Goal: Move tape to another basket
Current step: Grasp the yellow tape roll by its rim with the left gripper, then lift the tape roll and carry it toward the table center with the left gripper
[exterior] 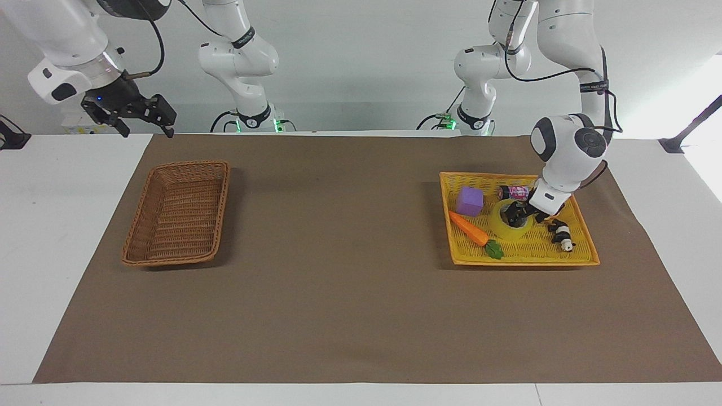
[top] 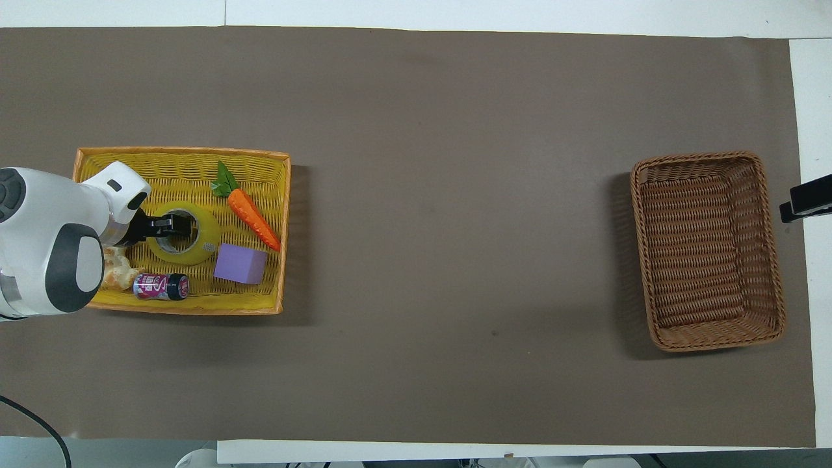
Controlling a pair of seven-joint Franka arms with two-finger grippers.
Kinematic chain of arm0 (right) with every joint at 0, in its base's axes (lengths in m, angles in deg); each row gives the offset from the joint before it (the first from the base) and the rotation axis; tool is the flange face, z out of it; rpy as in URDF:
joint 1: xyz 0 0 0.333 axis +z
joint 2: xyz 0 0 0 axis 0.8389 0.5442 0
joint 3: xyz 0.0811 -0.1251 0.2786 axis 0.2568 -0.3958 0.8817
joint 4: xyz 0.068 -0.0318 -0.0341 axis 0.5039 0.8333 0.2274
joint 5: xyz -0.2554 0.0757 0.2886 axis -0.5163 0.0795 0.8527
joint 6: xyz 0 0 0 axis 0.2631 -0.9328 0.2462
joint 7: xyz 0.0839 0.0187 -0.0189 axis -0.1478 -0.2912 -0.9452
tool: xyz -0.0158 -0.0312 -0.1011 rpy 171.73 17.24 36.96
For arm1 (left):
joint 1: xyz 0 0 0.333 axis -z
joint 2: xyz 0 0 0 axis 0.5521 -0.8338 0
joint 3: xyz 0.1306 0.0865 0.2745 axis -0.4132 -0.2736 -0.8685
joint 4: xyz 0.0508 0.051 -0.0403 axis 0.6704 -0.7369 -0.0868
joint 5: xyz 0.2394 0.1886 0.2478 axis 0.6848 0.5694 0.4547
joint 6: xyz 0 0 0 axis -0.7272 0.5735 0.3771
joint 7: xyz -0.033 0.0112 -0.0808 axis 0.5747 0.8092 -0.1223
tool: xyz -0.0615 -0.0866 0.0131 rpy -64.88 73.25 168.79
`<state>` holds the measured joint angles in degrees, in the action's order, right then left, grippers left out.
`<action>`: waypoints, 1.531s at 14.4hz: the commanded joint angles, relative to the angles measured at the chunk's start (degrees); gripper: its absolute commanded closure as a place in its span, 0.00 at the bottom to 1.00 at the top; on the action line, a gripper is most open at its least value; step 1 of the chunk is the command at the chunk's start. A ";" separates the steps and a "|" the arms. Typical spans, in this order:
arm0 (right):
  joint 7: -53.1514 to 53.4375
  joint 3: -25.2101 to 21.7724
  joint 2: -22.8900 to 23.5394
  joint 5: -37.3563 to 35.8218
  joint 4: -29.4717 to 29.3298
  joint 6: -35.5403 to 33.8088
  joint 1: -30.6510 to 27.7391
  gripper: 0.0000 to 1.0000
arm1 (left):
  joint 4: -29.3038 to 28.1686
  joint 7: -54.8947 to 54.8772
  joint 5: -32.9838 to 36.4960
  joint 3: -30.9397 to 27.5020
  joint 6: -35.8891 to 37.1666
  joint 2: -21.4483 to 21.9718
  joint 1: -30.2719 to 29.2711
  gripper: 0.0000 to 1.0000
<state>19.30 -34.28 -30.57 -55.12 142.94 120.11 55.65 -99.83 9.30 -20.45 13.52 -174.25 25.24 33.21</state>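
Note:
The yellow tape roll (exterior: pixel 503 228) lies flat in the yellow-orange tray basket (exterior: pixel 524 260) at the left arm's end of the table; it also shows in the overhead view (top: pixel 207 237). My left gripper (exterior: pixel 518 214) is down at the tape, open, with its fingers astride the roll's wall and one tip in the hole (top: pixel 170 224). The dark brown wicker basket (exterior: pixel 177 211) stands empty at the right arm's end (top: pixel 708 250). My right gripper (exterior: pixel 144 115) waits open in the air by the table's corner near that basket.
The tray also holds a purple cube (top: pixel 240 264), a toy carrot (top: pixel 253 221), a small pink can (top: pixel 160 286), a croissant (top: pixel 117 270) and a small black-and-white toy (exterior: pixel 561 234). A brown mat (exterior: pixel 338 270) covers the table between the baskets.

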 commanded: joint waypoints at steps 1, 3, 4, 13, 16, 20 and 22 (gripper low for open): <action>-0.50 0.37 -1.01 0.93 1.14 -0.10 -0.64 0.01 | -1.22 -0.11 0.64 -0.19 -1.62 0.52 0.39 0.26; -0.50 0.37 -1.01 0.93 1.14 -0.10 -0.64 0.01 | -1.22 0.33 0.64 -0.19 -1.36 0.61 0.39 0.55; -0.50 0.37 -1.01 0.93 1.06 -0.10 -0.64 0.01 | -1.22 0.50 0.64 -0.19 -1.18 0.69 0.21 0.66; -0.50 0.37 -1.01 0.93 1.14 -0.10 -0.64 0.01 | 22.47 -6.97 0.21 0.16 22.35 -1.76 0.82 1.00; -0.50 0.37 -1.01 0.93 1.06 -0.10 -0.64 0.01 | 27.08 -2.07 -3.39 0.08 23.70 -2.65 5.82 1.00; -0.50 0.37 -1.01 0.93 1.06 -0.10 -0.73 0.01 | 27.53 5.48 -7.96 0.17 20.63 -2.91 14.86 1.00; -0.50 0.37 -1.01 0.93 1.14 -0.10 -0.64 0.01 | 27.09 14.34 -8.41 0.17 18.87 -2.73 20.84 1.00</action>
<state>19.30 -34.28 -30.57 -55.12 142.94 120.11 55.65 -73.48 16.51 -27.94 14.54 -153.75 22.73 48.81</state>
